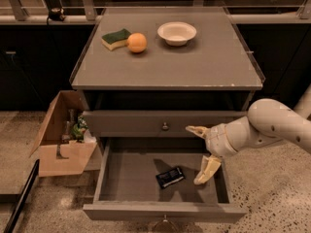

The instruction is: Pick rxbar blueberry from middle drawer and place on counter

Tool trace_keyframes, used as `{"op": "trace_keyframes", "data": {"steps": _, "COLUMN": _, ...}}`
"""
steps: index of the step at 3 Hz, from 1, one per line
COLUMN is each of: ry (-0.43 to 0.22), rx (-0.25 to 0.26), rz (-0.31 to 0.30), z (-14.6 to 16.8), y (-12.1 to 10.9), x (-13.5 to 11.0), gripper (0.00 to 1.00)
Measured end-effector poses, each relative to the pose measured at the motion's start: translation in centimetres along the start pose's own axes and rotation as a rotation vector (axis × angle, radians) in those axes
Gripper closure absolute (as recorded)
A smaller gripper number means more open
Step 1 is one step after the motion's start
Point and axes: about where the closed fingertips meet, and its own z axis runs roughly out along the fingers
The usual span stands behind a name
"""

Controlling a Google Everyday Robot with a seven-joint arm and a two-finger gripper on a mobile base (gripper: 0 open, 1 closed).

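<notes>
We see the gripper (201, 151) spread wide over the right side of the middle drawer (146, 211). The rxbar blueberry (170, 177) lies on the drawer floor, near its middle, untouched.

Nothing readable anywhere tbh. rxbar blueberry (170, 177) on middle drawer (126, 171) floor has pale print on wrapper, too small to make out. gripper (201, 151) hangs over drawer's right side, just right of bar, fingers spread apart.

Sponge (115, 38), green over yellow, just beside orange (137, 42); white bowl (177, 33) near. Open cardboard box (60, 140) low left, clutter inside. Gripper (201, 151) low right, fingers spread.
</notes>
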Motion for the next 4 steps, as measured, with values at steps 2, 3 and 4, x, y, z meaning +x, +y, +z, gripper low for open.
{"op": "trace_keyframes", "data": {"steps": 2, "ry": 0.0, "rx": 0.012, "rz": -0.01, "z": 2.8, "y": 0.2, "x": 1.4, "gripper": 0.0}}
{"op": "trace_keyframes", "data": {"steps": 3, "ry": -0.006, "rx": 0.018, "rz": 0.0, "z": 4.8, "y": 0.0, "x": 2.8, "gripper": 0.0}}
{"op": "trace_keyframes", "data": {"steps": 4, "ry": -0.014, "rx": 0.006, "rz": 0.045, "z": 8.4, "y": 0.0, "x": 5.5, "gripper": 0.0}}
